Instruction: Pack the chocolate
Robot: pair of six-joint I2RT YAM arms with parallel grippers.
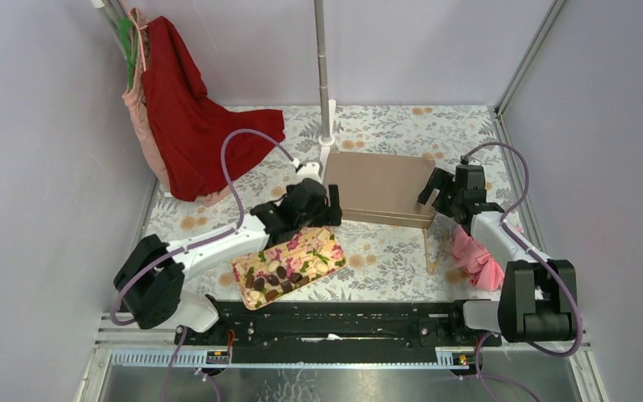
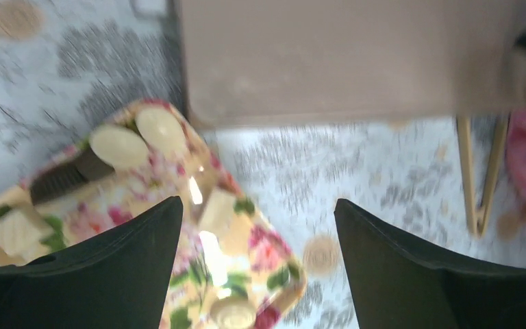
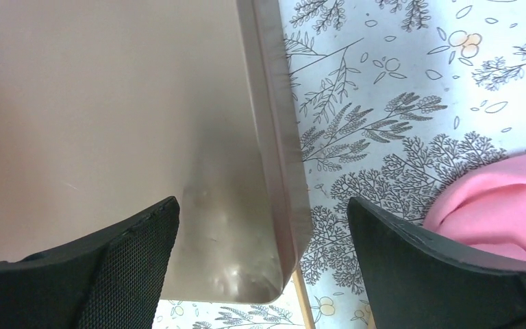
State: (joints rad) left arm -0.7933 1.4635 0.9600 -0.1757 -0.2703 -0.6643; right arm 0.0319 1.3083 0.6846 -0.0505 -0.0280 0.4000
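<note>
At the middle of the table | we've got the tan box (image 1: 381,186), lid looks on | left gripper (image 1: 333,206) and right gripper (image 1: 432,189) both spread wide at its ends, holding nothing | chocolate (image 1: 273,280) sits on the floral tray (image 1: 328,243) by the left arm | step: box handling, we reckon | next: probably needs the box open before any pieces go in

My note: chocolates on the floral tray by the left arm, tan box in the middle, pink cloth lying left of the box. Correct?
No. The pink cloth lies right of the tan box, beside the right arm; the top external view shows it. The chocolates sit on the floral tray by the left arm, with the box in the middle.
</note>
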